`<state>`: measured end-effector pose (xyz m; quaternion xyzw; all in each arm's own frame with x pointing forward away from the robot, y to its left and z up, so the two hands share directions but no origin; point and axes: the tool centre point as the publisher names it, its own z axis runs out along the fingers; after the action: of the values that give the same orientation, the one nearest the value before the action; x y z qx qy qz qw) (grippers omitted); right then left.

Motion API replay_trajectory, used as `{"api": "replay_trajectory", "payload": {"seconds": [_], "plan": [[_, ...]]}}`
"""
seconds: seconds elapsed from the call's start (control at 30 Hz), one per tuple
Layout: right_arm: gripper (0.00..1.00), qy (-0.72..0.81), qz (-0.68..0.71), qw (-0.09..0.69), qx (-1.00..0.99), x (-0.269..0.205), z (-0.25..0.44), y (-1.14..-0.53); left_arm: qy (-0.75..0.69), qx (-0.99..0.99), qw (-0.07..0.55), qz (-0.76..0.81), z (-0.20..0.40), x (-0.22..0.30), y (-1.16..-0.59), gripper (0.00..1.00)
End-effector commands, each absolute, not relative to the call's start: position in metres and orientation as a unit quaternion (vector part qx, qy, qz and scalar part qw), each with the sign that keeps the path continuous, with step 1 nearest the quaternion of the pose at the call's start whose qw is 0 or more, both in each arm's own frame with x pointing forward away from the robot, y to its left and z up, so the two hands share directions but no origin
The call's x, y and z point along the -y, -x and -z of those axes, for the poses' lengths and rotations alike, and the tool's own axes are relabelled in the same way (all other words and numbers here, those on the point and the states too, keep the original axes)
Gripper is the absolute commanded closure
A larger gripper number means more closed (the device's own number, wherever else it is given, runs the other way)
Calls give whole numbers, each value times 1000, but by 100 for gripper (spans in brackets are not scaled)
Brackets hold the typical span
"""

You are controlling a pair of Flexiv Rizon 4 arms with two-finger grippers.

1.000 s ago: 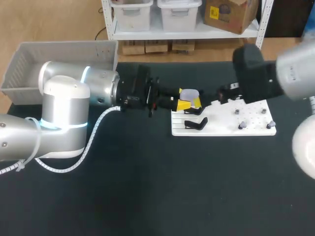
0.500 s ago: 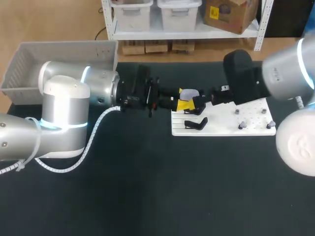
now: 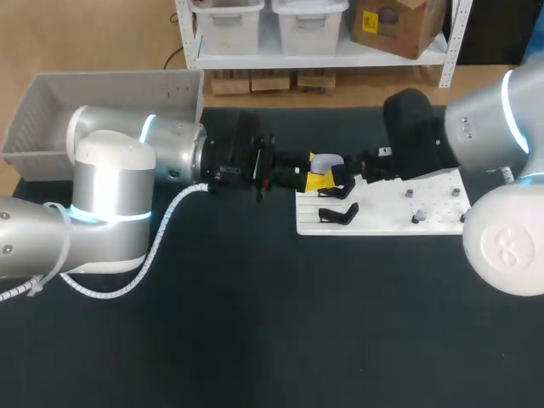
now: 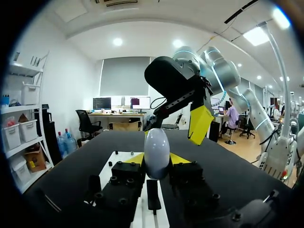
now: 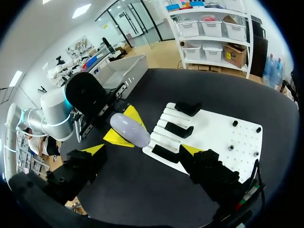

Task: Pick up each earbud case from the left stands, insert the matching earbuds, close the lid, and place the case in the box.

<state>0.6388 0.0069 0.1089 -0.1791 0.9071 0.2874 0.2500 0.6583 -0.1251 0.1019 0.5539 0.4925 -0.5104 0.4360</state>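
Left gripper (image 4: 156,160): I see it clamped on the earbud case (image 4: 156,151), above the stand board's (image 3: 429,217) edge nearest my left arm.
Right gripper (image 5: 142,149): fingers apart, over that same board edge.

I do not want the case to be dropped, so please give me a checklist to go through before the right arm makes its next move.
1. Left gripper shut on the earbud case: ok, its yellow tips press the case from both sides.
2. Right gripper open: ok, its fingers are wide apart with the case ahead of them.
3. Right gripper clear of the case: cannot tell, one tip is very close beside it.
4. Lid open for the earbuds: not ok, the case looks like a closed oval.
5. Earbuds ready on the white board: cannot tell, the grey pieces are too small to identify.
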Motion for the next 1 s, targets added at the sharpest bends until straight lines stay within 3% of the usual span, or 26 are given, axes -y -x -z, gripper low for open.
{"api": "replay_trajectory", "payload": {"seconds": [0.03, 0.73, 1.0], "plan": [[0, 178, -287, 250, -908, -8, -107, -643, -554, -491, 438, 510, -101, 125, -658, 100], [0, 152, -286, 254, -911, 0, -105, -659, -554, -491, 438, 510, -101, 125, -658, 100], [0, 159, -263, 291, -906, 5, -132, -663, -554, -491, 438, 510, -101, 125, -658, 100]]}}
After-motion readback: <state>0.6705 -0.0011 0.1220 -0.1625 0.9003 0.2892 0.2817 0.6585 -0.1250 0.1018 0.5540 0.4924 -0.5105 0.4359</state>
